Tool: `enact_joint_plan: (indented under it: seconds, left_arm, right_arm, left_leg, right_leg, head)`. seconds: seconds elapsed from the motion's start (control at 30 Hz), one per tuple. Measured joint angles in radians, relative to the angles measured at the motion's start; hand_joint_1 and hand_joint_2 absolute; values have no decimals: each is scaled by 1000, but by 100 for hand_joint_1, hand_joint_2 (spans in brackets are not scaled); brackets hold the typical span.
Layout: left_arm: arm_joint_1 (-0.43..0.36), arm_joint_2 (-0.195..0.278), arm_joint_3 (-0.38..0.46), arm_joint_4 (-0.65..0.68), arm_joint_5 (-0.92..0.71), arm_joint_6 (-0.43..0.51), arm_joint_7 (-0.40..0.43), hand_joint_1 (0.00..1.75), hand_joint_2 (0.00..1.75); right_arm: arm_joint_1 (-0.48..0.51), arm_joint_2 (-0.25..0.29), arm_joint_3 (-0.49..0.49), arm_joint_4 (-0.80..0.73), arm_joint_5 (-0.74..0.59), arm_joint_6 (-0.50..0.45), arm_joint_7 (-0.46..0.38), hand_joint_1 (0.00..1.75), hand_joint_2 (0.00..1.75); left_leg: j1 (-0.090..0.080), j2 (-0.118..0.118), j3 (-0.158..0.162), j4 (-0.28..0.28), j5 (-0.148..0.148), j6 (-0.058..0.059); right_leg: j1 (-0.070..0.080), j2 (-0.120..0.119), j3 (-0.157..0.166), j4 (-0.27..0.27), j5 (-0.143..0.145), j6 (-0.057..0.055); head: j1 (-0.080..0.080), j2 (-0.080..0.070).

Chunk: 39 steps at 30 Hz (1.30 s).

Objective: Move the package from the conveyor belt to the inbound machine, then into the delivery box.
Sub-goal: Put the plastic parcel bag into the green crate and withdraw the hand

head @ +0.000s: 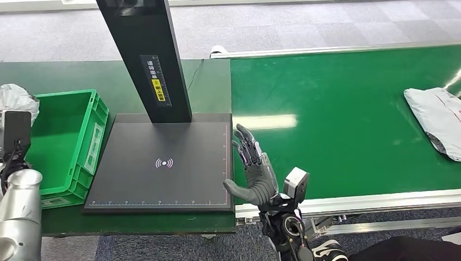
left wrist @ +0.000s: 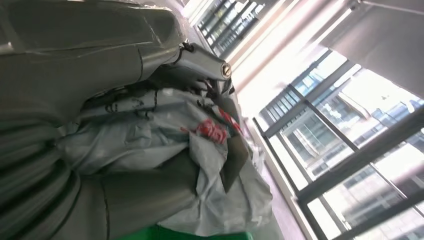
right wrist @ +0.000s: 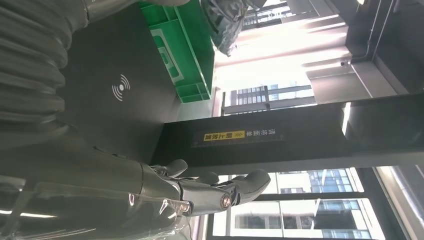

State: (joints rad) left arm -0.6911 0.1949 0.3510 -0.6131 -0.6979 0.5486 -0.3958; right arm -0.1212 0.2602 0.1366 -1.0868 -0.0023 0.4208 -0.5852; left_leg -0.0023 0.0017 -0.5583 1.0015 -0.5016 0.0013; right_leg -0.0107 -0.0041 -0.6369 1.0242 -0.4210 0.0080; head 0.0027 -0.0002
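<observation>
Grey fingers of the left hand (left wrist: 90,75) close around a crumpled grey package (left wrist: 200,165), right against the wrist camera.

From the head view that package (head: 16,100) sits at the far left, above the outer edge of the green delivery box (head: 81,163); whether it touches the box cannot be told. At the near right corner of the black inbound machine (head: 163,179), the right hand (head: 253,168) is held up with fingers spread and thumb out, holding nothing. Its dark post (head: 147,54) carries a yellow label. A second grey package (head: 435,119) lies on the green conveyor belt (head: 337,125), well apart, at the right edge.
</observation>
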Motion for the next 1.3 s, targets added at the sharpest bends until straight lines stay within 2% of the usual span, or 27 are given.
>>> enact_joint_plan:
  seconds: [0.07,0.27,0.57,0.77,0.9,1.0,1.1,1.2,1.3]
  left_arm:
    - [7,-9,1,-1,13,-17,-17,0,175]
    - [51,-46,12,-67,112,-93,-90,0,175]
    - [93,-85,17,-165,175,-135,-118,0,175]
    - [162,-112,17,-299,286,-194,-138,0,175]
    - [258,-154,3,-463,431,-233,-193,0,175]
    - [374,-204,-45,-648,514,-235,-232,0,175]
    - [490,-246,-133,-795,539,-257,-240,0,175]
    - [589,-284,-252,-870,525,-300,-230,0,175]
    - [669,-320,-367,-883,513,-350,-221,0,175]
  right_arm:
    - [1,0,0,0,0,0,0,0,175]
    - [6,0,-1,0,0,0,1,0,175]
    - [10,0,-2,0,0,-2,1,0,175]
    - [15,0,-5,0,0,-10,2,0,175]
    - [26,2,-15,-5,3,-15,6,0,175]
    - [38,2,-24,-14,5,-20,9,0,175]
    - [47,2,-29,-17,9,-29,9,0,175]
    - [50,4,-29,-17,48,-78,9,0,175]
    - [50,12,-27,-14,112,-176,9,0,175]
  left_leg:
    - [0,0,0,0,0,0]
    - [0,0,-1,0,0,0]
    - [0,0,-1,0,0,0]
    - [0,0,-1,0,0,0]
    - [0,1,-1,0,-1,0]
    - [0,1,-1,0,-2,0]
    - [-1,0,-1,0,-3,0]
    - [-1,0,-1,0,-4,1]
    - [-1,0,-1,0,-5,1]
  right_leg:
    - [0,0,0,0,0,0]
    - [0,0,-1,0,0,0]
    - [0,0,-1,0,0,0]
    - [0,0,-1,0,0,0]
    - [0,1,-1,-1,0,0]
    - [0,1,-1,-1,-1,1]
    - [0,1,-1,-2,-2,2]
    - [-1,1,-1,-2,-2,2]
    - [-1,1,-1,-2,-2,2]
  head:
    - [0,0]
    - [0,0]
    - [0,0]
    - [0,0]
    - [0,0]
    - [0,0]
    - [0,0]
    - [0,0]
    - [0,0]
